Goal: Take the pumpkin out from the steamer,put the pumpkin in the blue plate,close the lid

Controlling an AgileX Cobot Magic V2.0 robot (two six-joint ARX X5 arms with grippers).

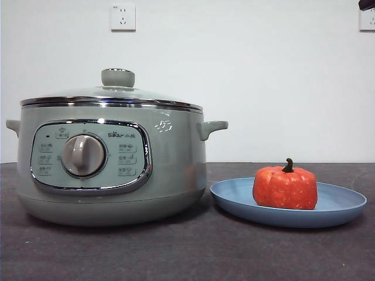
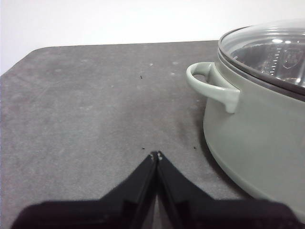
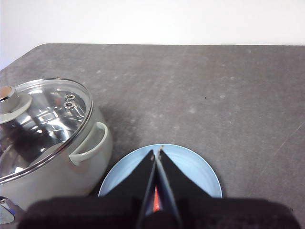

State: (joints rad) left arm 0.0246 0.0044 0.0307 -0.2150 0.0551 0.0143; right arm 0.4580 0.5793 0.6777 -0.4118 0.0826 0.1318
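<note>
The sage-green steamer (image 1: 111, 170) stands at the left in the front view with the glass lid (image 1: 114, 93) shut on it. The orange-red pumpkin (image 1: 285, 187) sits upright in the blue plate (image 1: 345, 205) to its right. My left gripper (image 2: 156, 154) is shut and empty, above the table beside the steamer's handle (image 2: 214, 86). My right gripper (image 3: 156, 151) is shut and empty, raised above the blue plate (image 3: 195, 167); a sliver of the pumpkin (image 3: 155, 202) shows between its jaws. The lid (image 3: 43, 119) and steamer (image 3: 62, 171) also show there.
The dark grey table (image 1: 193, 252) runs to a white wall with a socket (image 1: 122, 17). A black arm tip (image 1: 367, 4) shows at the top right corner of the front view.
</note>
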